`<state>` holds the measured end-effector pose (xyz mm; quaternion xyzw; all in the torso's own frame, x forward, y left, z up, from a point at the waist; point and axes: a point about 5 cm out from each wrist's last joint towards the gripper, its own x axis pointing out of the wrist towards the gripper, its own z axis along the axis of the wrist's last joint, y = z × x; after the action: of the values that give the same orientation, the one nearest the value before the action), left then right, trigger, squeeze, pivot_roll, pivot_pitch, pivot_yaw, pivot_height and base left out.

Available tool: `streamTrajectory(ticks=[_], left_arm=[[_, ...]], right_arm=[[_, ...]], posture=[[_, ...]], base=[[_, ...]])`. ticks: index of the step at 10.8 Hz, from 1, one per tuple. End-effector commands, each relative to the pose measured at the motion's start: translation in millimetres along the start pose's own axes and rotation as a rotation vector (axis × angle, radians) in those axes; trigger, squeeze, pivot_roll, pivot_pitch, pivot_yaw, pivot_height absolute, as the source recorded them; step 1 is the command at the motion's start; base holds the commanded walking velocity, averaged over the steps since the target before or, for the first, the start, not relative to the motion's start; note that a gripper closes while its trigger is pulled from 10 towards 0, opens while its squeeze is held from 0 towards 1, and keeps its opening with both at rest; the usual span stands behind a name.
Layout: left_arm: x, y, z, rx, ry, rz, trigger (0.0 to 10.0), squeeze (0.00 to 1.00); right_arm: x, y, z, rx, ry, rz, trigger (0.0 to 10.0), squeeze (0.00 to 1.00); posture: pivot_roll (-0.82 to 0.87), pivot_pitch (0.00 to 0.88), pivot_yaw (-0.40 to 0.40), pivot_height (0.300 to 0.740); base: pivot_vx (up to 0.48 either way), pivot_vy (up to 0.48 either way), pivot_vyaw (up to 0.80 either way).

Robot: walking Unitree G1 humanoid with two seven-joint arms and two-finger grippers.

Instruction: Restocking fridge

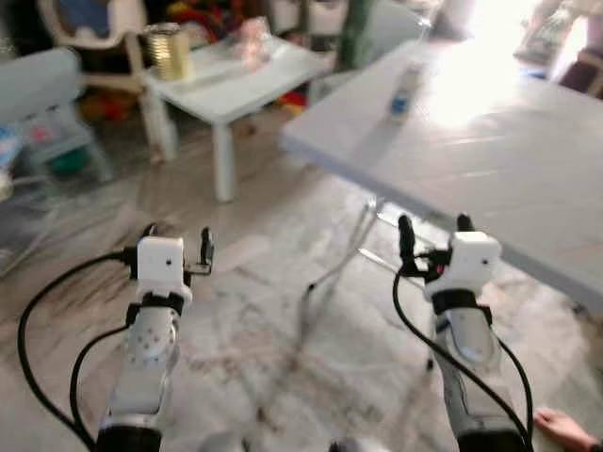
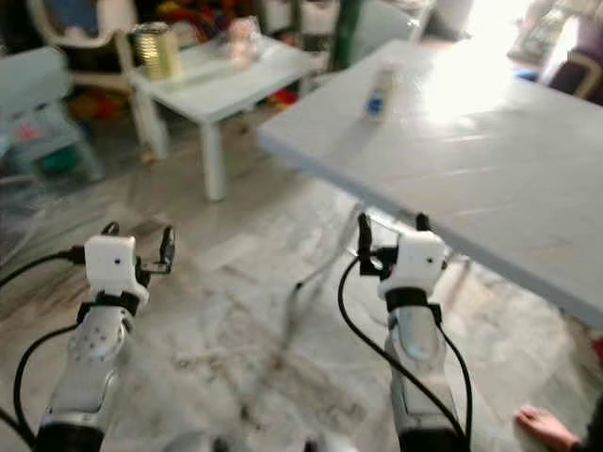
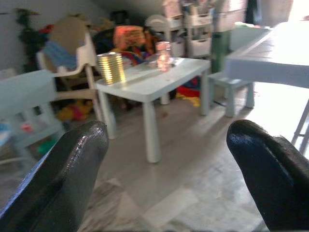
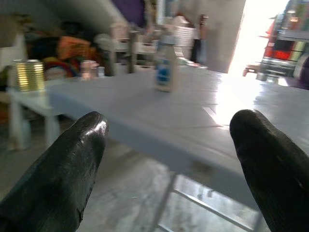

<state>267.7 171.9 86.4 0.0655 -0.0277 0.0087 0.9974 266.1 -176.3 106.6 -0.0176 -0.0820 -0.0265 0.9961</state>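
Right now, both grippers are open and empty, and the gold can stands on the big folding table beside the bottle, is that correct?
Not quite. The gold can stands on the small white table, as the left eye view shows; the bottle stands alone on the folding table. Left gripper and right gripper are indeed open and empty.

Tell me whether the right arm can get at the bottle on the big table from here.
Probably not yet. The right gripper, jaws open, sits short of the large grey folding table's near edge, and the small white blue-labelled bottle stands far across it. Nothing blocks the path.
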Motion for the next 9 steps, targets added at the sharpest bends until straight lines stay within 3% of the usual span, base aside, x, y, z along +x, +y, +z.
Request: streamTrajectory(ticks=[1,5,9], left_arm=[[-2.6,-5.0,0.5,0.003,-0.008,-0.009,10.0,0.00],[3.5,-5.9,1.6,-0.012,-0.006,-0.004,10.0,0.00],[17.9,-16.7,12.2,-0.042,-0.042,-0.021,10.0,0.00]], right_arm=[[-3.0,-8.2,1.4,-0.007,0.003,-0.042,10.0,0.00],[-1.5,-9.5,1.6,-0.015,0.011,-0.040,10.0,0.00],[10.3,-12.9,6.3,-0.029,0.000,-0.040,10.0,0.00]], posture=[[0.07,0.055,-0.038,0.740],[0.06,0.060,-0.046,0.740],[0.07,0.060,-0.050,0.740]], base=[[0.465,0.000,0.00],[0.465,0.000,0.00],[0.460,0.000,0.00]])
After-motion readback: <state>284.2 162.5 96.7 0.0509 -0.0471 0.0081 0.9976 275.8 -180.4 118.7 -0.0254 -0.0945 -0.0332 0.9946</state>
